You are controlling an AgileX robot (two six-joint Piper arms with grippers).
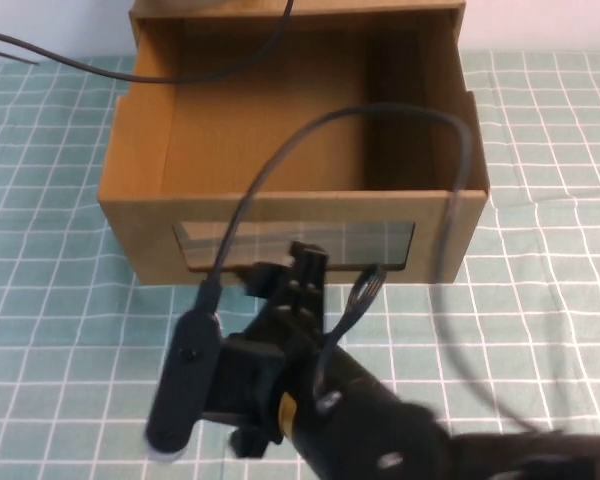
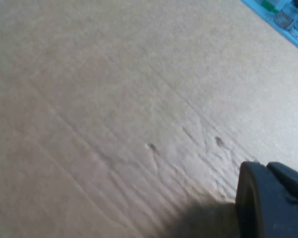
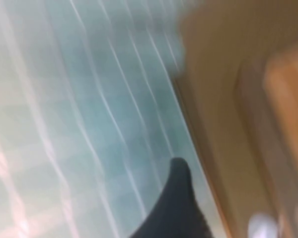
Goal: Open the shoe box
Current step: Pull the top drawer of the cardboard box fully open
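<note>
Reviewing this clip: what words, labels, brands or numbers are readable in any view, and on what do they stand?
No text is readable in any view.
The shoe box: plain cardboard, no print visible.
The dark panel on its front wall: no legible text.
The checked tablecloth: grid lines only.
The right gripper, at the box's front wall: no legible markings.
The left gripper, close against cardboard: none.

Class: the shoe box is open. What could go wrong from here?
1. The right gripper sits right at the shoe box front wall; a careless move might shove it.
2. Its cable loops over the open box and could snag.
3. The left gripper, close on creased cardboard, might dent it.
</note>
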